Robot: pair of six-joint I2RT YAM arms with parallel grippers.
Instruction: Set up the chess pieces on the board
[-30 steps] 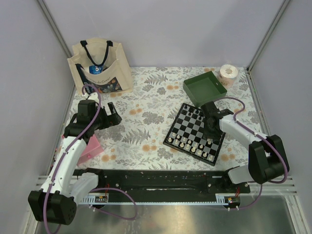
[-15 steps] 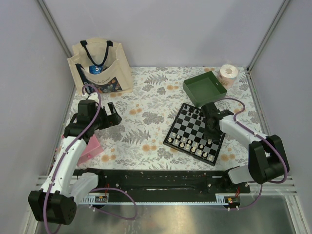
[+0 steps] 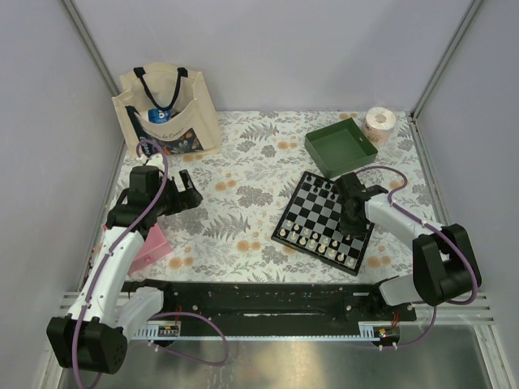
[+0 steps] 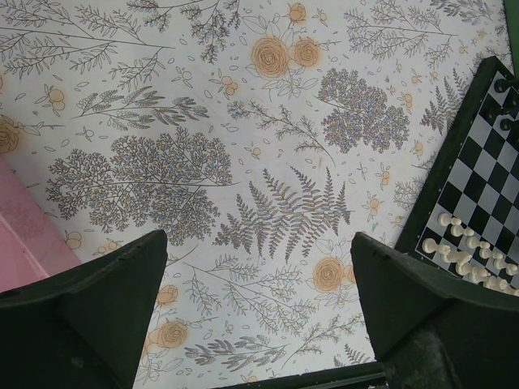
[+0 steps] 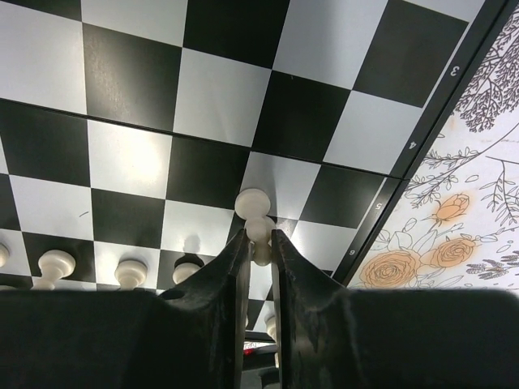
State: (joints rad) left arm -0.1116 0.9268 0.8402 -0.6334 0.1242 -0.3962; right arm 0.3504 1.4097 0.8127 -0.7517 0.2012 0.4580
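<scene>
1. The board (image 3: pixel 324 220) lies flat on the floral counter (image 3: pixel 243 162), at about 3 o'clock from the counter's middle in the top view, turned so that one corner points toward the arms.
2. Cream-white pieces (image 3: pixel 320 243) stand in rows along the board's 6 o'clock side; black pieces (image 3: pixel 324 188) stand along its 12 o'clock side.
3. The right pincer (image 5: pixel 259 237) is down over the board's 3 o'clock part. It is clenched on a single cream-white piece (image 5: pixel 253 212), its two fingers pressed against either side of the piece's upper part, the round base poking out just past the tips.
4. In the right wrist view, more cream-white pieces stand on squares at 8 o'clock from the held one.
5. The left pincer (image 4: pixel 258 239) hangs above bare counter at 9 o'clock from the board, well apart from it, released, with nothing between its fingers.
6. A green tray (image 3: pixel 340 146) sits just beyond the board at 12 o'clock, a pale roll (image 3: pixel 379 121) at 1 o'clock from the tray.
7. A tote bag (image 3: pixel 166 113) stands at the counter's 10 o'clock corner; a pink object (image 3: pixel 150 247) lies at 8 o'clock.
</scene>
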